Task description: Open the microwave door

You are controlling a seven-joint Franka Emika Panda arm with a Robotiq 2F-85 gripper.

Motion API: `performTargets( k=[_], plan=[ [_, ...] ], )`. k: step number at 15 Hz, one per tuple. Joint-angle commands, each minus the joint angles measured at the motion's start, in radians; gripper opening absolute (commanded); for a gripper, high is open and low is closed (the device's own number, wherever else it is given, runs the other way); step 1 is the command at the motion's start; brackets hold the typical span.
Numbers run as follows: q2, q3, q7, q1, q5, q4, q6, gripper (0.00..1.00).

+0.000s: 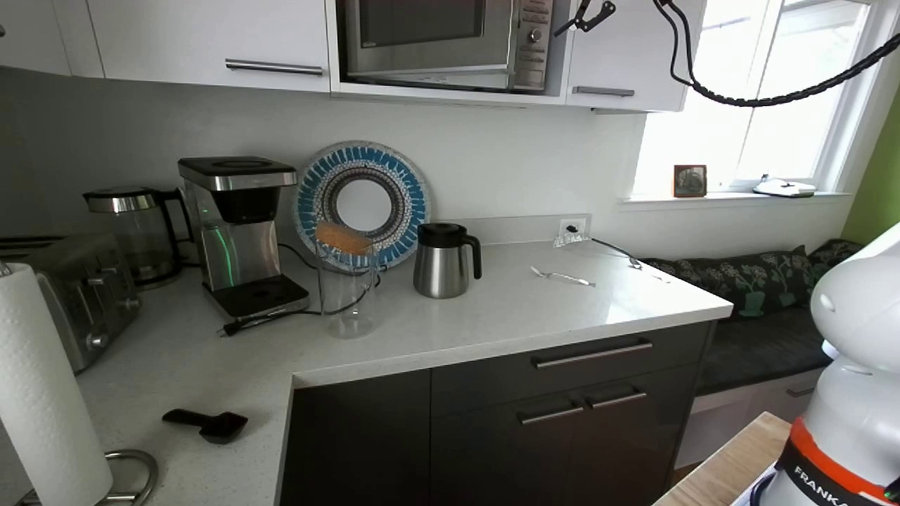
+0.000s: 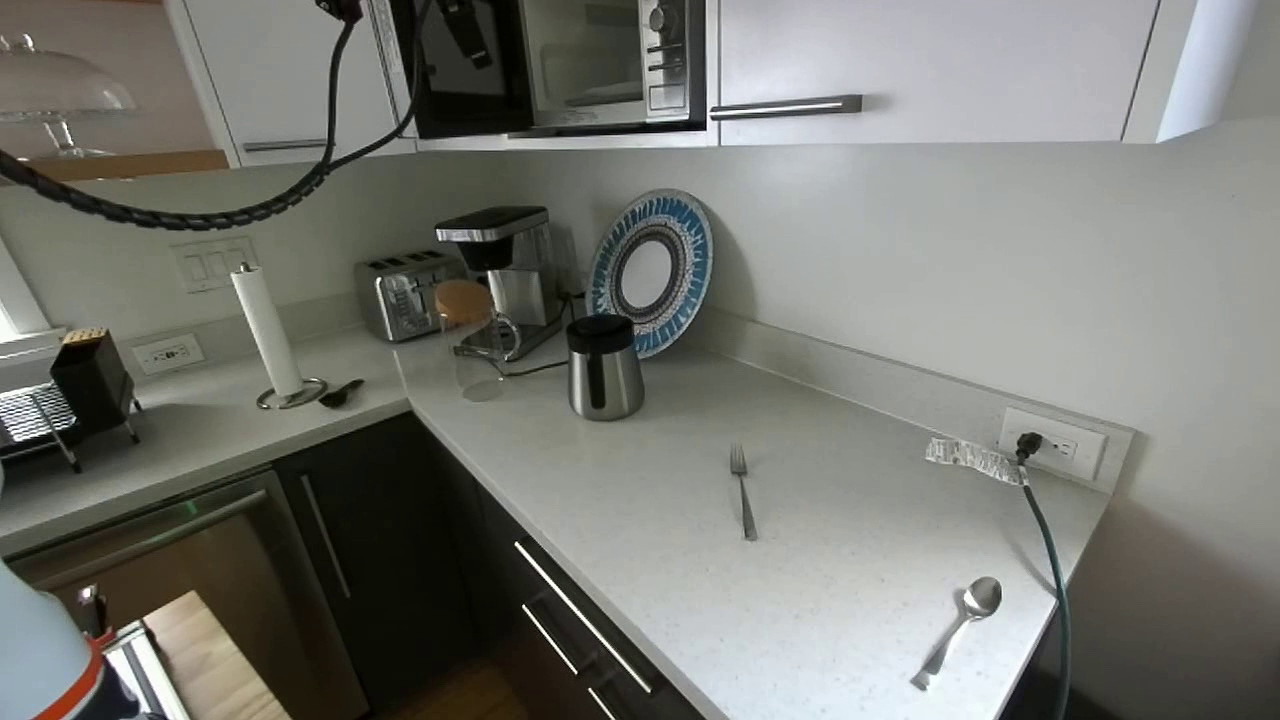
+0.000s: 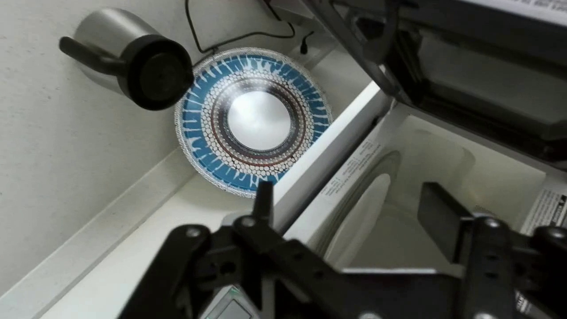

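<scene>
1. Microwave door [image 1: 422,21]: dark glass window in a silver frame; set high at the far wall [image 1: 506,161], within the row of white cabinets [image 1: 211,39]; standing open, as the wrist view and an exterior view show.
2. Microwave [image 2: 590,117]: seated in a cabinet recess; control panel [image 1: 533,49] at the right; pale cavity [image 3: 496,164] exposed, round pale plate [image 3: 361,217] inside.
3. Gripper [image 3: 350,212]: black; raised near the microwave; jaws standing well apart, microwave front and cavity showing beyond the gap; contact with the door cannot be told.
4. Cable bundle [image 1: 759,102]: black, wrapped; hanging in a loop in both exterior views.
5. Platter [image 1: 363,204]: round, blue, grey and white; leaning against the far wall, below the microwave.
6. Steel carafe [image 1: 441,270]: black lid and handle; upright on the white counter [image 1: 506,309], near the platter.
7. Coffee maker [image 1: 242,242]: steel and black; left of the platter, cord [image 1: 267,318] lying on the counter.
8. Glass pitcher [image 1: 348,320]: clear, brown stopper [image 1: 342,237]; upright, left of the carafe.
9. Toaster [image 2: 405,297] and paper towel roll [image 2: 268,335]: toward the left; roll on a metal holder [image 2: 290,398].
10. Scoop [image 1: 214,426]: black; lying near the roll.
11. Fork [image 2: 745,498] and spoon [image 2: 956,632]: lying toward the right, well apart, fork left of spoon.
</scene>
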Motion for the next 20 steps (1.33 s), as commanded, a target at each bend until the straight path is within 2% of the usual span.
performTargets(
  k=[1, 5, 9, 11, 20],
  plan=[
    [-0.022, -0.016, -0.002, 0.059, 0.078, -0.050, 0.071, 1.00],
    [-0.032, -0.019, -0.018, 0.098, 0.187, -0.062, 0.100, 1.00],
    [-0.046, -0.037, -0.038, 0.123, 0.269, -0.060, 0.020, 1.00],
    [-0.051, -0.048, -0.040, 0.128, 0.300, -0.055, -0.043, 1.00],
    [-0.047, -0.094, -0.020, 0.115, 0.435, -0.039, -0.456, 1.00]
  ],
)
